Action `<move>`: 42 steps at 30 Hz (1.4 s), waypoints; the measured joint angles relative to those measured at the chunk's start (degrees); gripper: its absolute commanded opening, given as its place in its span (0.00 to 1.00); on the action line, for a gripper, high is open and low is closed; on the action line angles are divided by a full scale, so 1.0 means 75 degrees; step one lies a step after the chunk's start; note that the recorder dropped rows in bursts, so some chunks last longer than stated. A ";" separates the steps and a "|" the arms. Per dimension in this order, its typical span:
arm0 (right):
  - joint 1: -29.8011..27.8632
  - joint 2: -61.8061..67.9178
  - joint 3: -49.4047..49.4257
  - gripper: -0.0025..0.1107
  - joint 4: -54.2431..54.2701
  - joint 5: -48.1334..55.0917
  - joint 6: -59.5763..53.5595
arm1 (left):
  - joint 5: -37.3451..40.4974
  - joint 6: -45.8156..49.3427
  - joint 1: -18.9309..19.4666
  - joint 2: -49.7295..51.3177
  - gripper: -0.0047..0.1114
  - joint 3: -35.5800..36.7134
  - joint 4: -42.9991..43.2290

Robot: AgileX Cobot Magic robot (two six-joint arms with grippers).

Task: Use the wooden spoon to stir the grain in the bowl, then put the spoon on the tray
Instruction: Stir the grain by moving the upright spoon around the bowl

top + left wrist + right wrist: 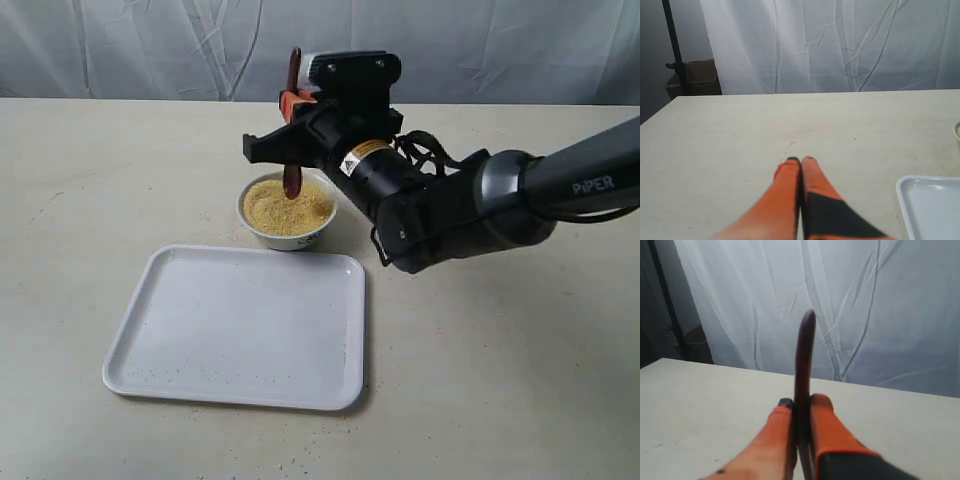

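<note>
A small white bowl (287,236) holds a mound of yellow grain (285,208) just behind the white tray (240,325). The dark wooden spoon (292,178) stands nearly upright, its oval end just above the grain and its handle tip rising above the arm. My right gripper (292,110) reaches in from the right, above the bowl, and is shut on the spoon's handle (804,355); its orange fingers (822,412) press both sides. My left gripper (801,160) is shut on nothing over bare table, out of the exterior view. The tray's corner (935,207) shows beside it.
The beige table (500,380) runs back to a white curtain (150,45). A few grains lie scattered on the tray's near edge and on the table. A cardboard box (695,77) and a dark stand pole (672,47) sit beyond the table's far corner.
</note>
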 measured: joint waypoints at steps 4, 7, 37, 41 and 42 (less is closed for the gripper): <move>0.0000 0.0304 0.0000 0.02 0.0506 0.0014 -0.0132 | 0.0000 0.0000 0.0000 0.0000 0.04 0.0000 0.0000; 0.0000 0.0623 0.0000 0.02 0.0471 0.0029 -0.0050 | 0.0000 0.0000 0.0000 0.0000 0.04 0.0000 0.0000; -0.0005 0.0566 -0.0526 0.02 -0.0952 0.0345 0.2028 | 0.0000 0.0000 0.0000 0.0000 0.04 0.0000 0.0000; -0.0005 0.0849 -0.0529 0.02 -0.0809 0.0521 0.1693 | 0.0000 0.0000 0.0000 0.0000 0.04 0.0000 0.0000; -0.0005 0.0859 -0.0542 0.02 -0.0675 0.0611 0.1445 | 0.0000 0.0000 0.0000 0.0000 0.04 0.0000 0.0000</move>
